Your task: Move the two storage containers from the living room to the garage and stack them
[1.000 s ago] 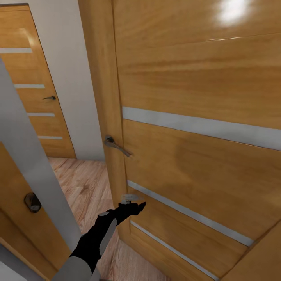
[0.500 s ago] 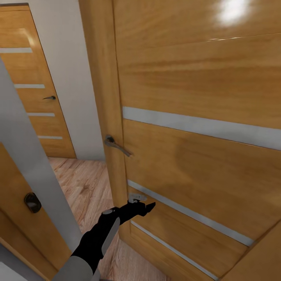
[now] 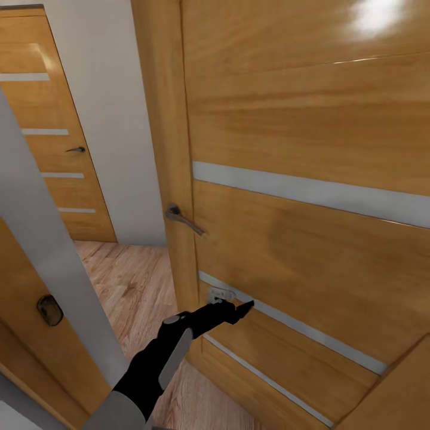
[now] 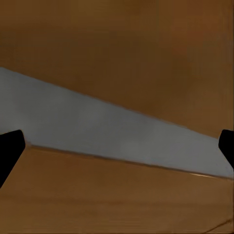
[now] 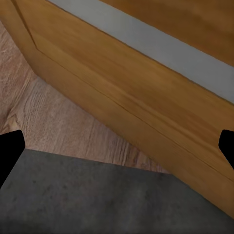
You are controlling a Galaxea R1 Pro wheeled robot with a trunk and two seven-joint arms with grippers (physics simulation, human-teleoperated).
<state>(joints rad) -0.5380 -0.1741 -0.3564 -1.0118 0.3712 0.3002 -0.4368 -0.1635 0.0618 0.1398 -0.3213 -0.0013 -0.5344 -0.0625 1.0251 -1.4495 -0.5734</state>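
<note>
The left gripper (image 3: 239, 309), fingers spread and empty, presses the wooden door (image 3: 310, 239) near its handle-side edge and could skid off the glossy panel

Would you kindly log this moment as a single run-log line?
phase: in transit, at door | left gripper: open, against wooden door near its grey stripe | right gripper: open, empty | door handle: untouched

Your left arm (image 3: 156, 364) is matte black with a long grey panel on its forearm and a light grey upper segment. It narrows to a black left hand (image 3: 236, 309) capped by a small pale grey block. Black fingertips (image 4: 9, 151) show in both wrist views.
</note>
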